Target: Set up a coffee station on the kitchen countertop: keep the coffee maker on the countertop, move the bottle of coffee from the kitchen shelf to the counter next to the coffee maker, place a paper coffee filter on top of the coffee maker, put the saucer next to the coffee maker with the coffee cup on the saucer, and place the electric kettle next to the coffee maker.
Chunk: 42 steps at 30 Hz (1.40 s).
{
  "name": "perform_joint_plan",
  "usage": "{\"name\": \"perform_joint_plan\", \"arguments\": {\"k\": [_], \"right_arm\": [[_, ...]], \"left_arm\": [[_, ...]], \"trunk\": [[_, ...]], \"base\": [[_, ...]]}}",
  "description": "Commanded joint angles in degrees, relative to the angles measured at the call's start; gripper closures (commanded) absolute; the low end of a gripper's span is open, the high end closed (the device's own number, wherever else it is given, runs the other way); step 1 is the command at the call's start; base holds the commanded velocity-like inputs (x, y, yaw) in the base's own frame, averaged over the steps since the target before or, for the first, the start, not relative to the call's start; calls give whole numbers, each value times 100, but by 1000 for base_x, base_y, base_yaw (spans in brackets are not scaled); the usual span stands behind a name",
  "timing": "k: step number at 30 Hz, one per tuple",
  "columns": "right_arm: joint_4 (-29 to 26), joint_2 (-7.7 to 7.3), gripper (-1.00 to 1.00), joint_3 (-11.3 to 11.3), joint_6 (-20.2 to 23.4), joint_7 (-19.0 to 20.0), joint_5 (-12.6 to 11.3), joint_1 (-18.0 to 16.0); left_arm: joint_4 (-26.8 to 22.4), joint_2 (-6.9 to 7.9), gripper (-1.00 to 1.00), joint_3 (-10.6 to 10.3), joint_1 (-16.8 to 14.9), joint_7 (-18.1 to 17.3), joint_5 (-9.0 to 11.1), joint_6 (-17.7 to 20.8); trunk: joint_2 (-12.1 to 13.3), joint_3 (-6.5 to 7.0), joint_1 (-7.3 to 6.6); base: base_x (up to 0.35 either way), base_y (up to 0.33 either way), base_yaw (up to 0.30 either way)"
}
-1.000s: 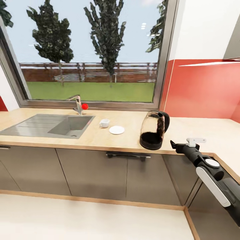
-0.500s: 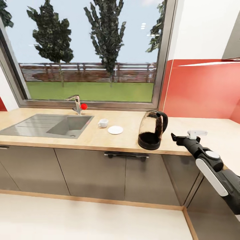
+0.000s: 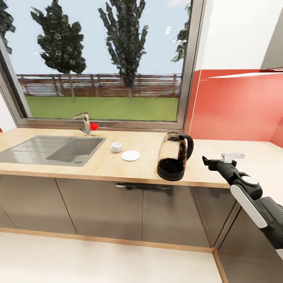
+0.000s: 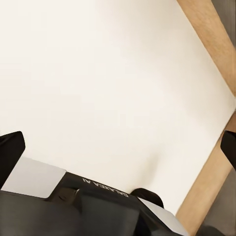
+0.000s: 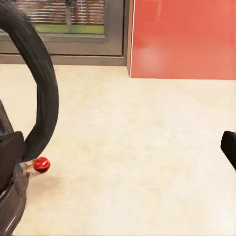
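**A:** Where do your task things stand?

**B:** Your electric kettle stands upright on the bench, near its front edge and right of the middle. In the right wrist view you see its black handle arching up, with a small red switch at the foot of the handle. To the left of the kettle lies the saucer, flat on the bench, and just beyond it to the left sits the coffee cup, beside the saucer rather than on it. Farther left you have the steel sink and the tap with a red knob, below the window.

**A:** And your tools?

**B:** Your right tool hangs just right of the kettle, at about the height of the bench's front edge, apart from the kettle and pointing toward it. Its fingers are spread wide and hold nothing; in the wrist view one fingertip shows at the far edge, with bare bench between. Your left tool looks down at the pale floor beside a wooden skirting strip; its dark fingertips stand far apart, released, with nothing between them.
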Motion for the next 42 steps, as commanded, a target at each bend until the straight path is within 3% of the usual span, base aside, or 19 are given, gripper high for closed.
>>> {"name": "perform_joint_plan", "arguments": {"k": [1,8,22,31,42], "right_arm": [[-6,-4,-100,18,7,-57,-56,-7],[41,78,-100,46,-9,-54,-61,-8],[47,86,-100,56,-12,-32,-71,-7],[47,86,-100,55,-20,520,-66,-6],[53,86,-100,53,-21,586,-65,-3]], "left_arm": [[5,1,-100,-34,-4,-19,34,-10],[5,1,-100,-33,-4,-19,35,-10],[5,1,-100,-17,-4,-19,35,-10],[5,1,-100,-18,-4,-20,34,-10],[5,1,-100,-18,-4,-20,34,-10]], "trunk": [[-3,-6,1],[-3,-6,1],[-3,-6,1],[-3,-6,1],[-3,-6,1]], "base": [[93,-87,0],[70,-22,0],[10,-1,0],[0,0,0],[25,-23,0]]}}
